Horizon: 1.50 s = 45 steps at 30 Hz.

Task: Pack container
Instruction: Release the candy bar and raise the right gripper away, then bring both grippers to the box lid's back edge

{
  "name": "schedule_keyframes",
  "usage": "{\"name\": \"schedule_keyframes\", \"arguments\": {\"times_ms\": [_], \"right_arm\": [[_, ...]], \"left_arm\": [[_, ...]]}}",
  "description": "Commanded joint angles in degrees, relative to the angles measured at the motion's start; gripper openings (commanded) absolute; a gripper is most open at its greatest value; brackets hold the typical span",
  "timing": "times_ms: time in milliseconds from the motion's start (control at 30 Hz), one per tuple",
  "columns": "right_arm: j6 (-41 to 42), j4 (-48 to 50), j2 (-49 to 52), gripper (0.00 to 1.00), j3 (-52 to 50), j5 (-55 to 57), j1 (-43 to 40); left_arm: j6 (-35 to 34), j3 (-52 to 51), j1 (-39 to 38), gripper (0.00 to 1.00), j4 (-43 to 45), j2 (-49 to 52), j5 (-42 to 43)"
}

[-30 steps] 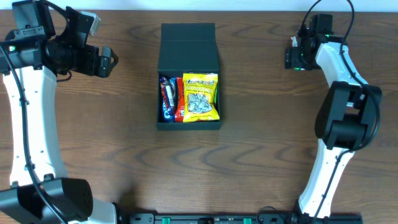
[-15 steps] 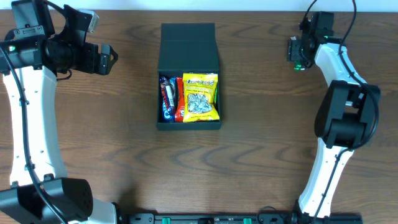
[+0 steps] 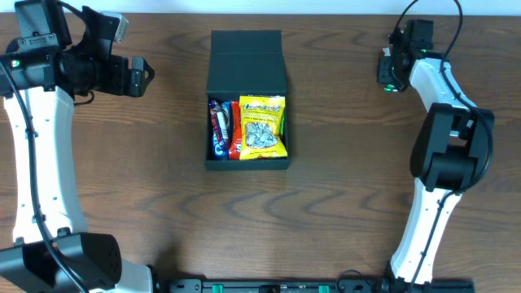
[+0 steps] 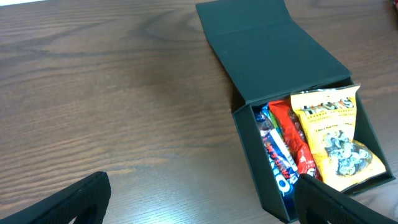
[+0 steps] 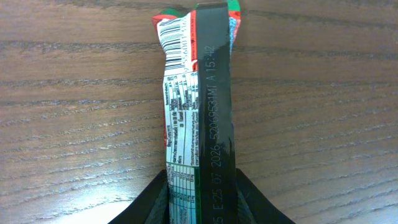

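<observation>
The container (image 3: 247, 164), a matte black box, sits mid-table with its flap lid (image 3: 246, 61) folded back. Inside lie a yellow snack packet (image 3: 262, 126), a red one and a blue one (image 3: 217, 130); the left wrist view shows them too, in the container (image 4: 249, 134). My left gripper (image 3: 142, 77) hangs open at the far left, its fingers (image 4: 68, 202) wide apart over bare wood. My right gripper (image 3: 389, 69) is at the far right. In the right wrist view its jaws (image 5: 200, 186) press both sides of a long snack bar packet (image 5: 196, 93) with a barcode and a black seam, lying on the table.
The wooden table top (image 3: 342, 179) surrounds the box on all sides. Both arm bases stand at the near edge, and the right arm's elbow (image 3: 452, 150) rises over the right side.
The right gripper has stayed at the snack bar packet, almost in place. The left arm and the box have not moved.
</observation>
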Motion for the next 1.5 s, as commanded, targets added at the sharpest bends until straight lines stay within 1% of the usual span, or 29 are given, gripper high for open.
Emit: {"name": "schedule_keyframes", "arguments": {"times_ms": [0, 100, 200, 400, 467, 533, 700, 767, 867, 1000, 1167, 1200, 1333, 1400, 1433, 1467], "right_arm": [[3.1, -0.5, 1.7, 0.29, -0.2, 0.1, -0.5], [5.1, -1.8, 1.0, 0.25, -0.1, -2.1, -0.4], [7.8, -3.0, -1.0, 0.23, -0.1, -6.1, -0.4], [14.5, -6.3, -10.1, 0.23, -0.1, -15.6, 1.1], [15.2, -8.6, -15.1, 0.22, -0.1, -18.8, 3.0], [16.8, -11.7, -20.6, 0.20, -0.1, -18.9, 6.1], [18.7, -16.5, -27.1, 0.22, -0.1, -18.8, 16.4], [21.2, -18.4, -27.1, 0.23, -0.1, -18.7, 21.2], [24.7, -20.9, -25.3, 0.22, -0.2, -18.1, 28.3], [28.2, -23.3, -21.0, 0.20, -0.3, -14.0, 36.5], [30.5, -23.1, -15.6, 0.20, -0.3, -13.0, 42.2], [31.5, -23.2, -14.6, 0.22, -0.3, -13.1, 42.9], [36.3, -23.3, -12.3, 0.21, -0.3, -13.1, 44.2], [36.7, -23.5, -11.7, 0.21, -0.3, -13.1, 44.7], [36.7, -23.5, -11.7, 0.22, -0.3, -13.0, 44.9], [36.7, -23.2, -11.7, 0.37, -0.3, -13.1, 45.0]], "left_arm": [[-0.5, -0.2, 0.1, 0.95, 0.0, -1.1, 1.1], [-0.4, -0.2, 0.1, 0.95, 0.0, -1.1, 1.1], [-0.4, -0.2, 0.1, 0.95, -0.1, -1.1, 1.1], [-0.3, -0.2, 0.1, 0.95, -0.2, -1.1, 0.8], [-0.2, -0.2, 0.1, 0.95, -0.2, -1.1, 0.3], [-0.2, -0.2, 0.1, 0.95, -0.2, -1.1, -0.5], [-0.2, -0.2, 0.1, 0.95, -0.2, -1.1, -0.7], [-0.2, -0.2, 0.1, 0.95, -0.2, -1.1, -0.7], [-0.2, -0.2, 0.1, 0.95, -0.2, -1.1, -0.7], [-0.2, -0.2, 0.1, 0.95, -0.2, -1.1, -0.7], [-0.2, -0.2, 0.1, 0.95, -0.4, -1.1, -0.7], [-0.2, -0.2, 0.1, 0.95, -0.4, -1.0, -0.7], [-0.2, -0.2, 0.1, 0.95, -0.5, -1.1, -0.7], [-0.2, -0.2, 0.1, 0.95, -0.5, -1.1, -0.7], [-0.2, -0.2, 0.1, 0.95, -0.5, -1.1, -0.7], [-0.2, -0.2, 0.1, 0.95, -0.5, -1.1, -0.7]]}}
